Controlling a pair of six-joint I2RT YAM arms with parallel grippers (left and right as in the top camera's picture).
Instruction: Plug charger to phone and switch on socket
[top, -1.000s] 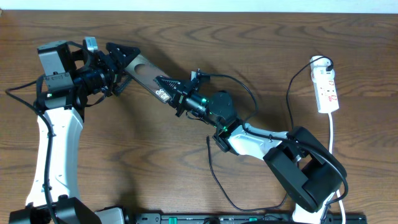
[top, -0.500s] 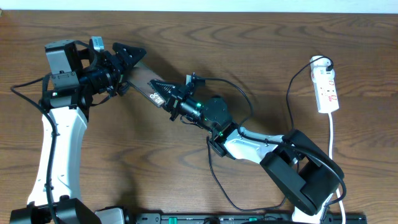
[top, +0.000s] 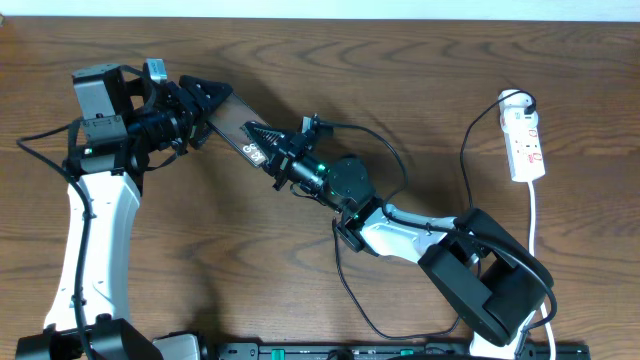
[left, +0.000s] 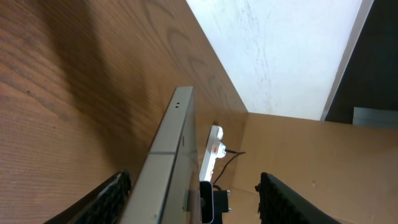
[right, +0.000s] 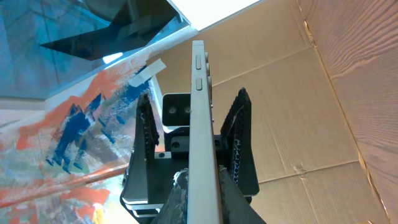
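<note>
The phone (top: 238, 120) is held off the table between both arms, slanting from upper left to lower right. My right gripper (top: 262, 143) is shut on its lower right end; in the right wrist view the fingers (right: 202, 180) press both sides of its edge (right: 198, 93). My left gripper (top: 212, 98) is open around the upper left end; the left wrist view (left: 194, 180) shows the phone (left: 177, 137) near the left finger, clear of the right one. The white socket (top: 525, 140) lies at the far right. The charger cable (top: 466, 150) leaves it; its plug tip is hidden.
The wooden table (top: 200, 230) carries both arms. The socket's white cord (top: 535, 230) runs down the right edge past the right arm's base (top: 500, 290). A black cable (top: 350, 300) loops near the front. A black rail (top: 380, 352) lines the front edge.
The right gripper has carried the phone a little toward the upper left. The left gripper has shifted right, further over the phone's upper left end.
</note>
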